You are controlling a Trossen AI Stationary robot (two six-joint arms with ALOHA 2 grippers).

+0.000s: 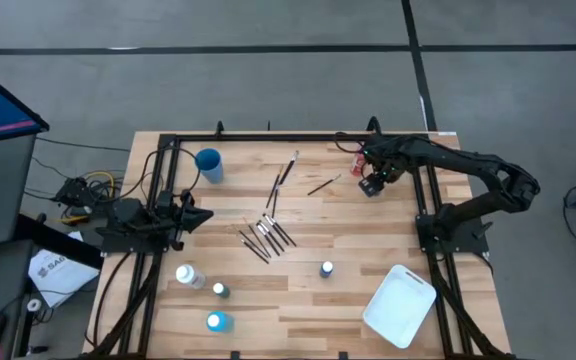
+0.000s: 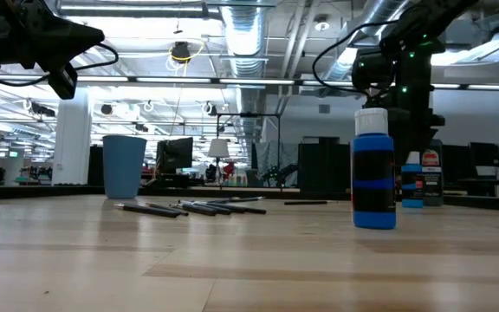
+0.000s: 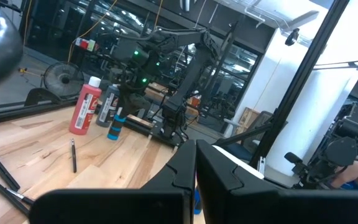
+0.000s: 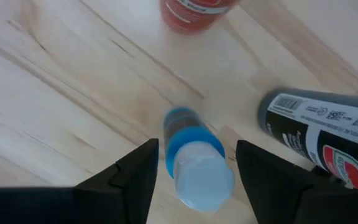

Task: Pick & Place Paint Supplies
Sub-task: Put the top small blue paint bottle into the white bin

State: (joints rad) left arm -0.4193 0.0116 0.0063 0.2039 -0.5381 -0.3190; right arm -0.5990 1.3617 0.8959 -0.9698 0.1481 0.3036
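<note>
Right wrist: blue bottle (image 4: 194, 163) btwn open jaws.

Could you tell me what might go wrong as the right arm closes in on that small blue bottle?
The right gripper has open jaws around the small blue paint bottle with a pale cap. The dark grey bottle and red bottle stand close beside it, so a jaw might knock one over, or an off-centre grip might tip the blue one.

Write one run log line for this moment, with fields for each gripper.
left gripper: shut, empty, waiting at table's left | right gripper: open, fingers either side of upright blue bottle, not yet gripped | beside: red bottle, dark bottle
</note>
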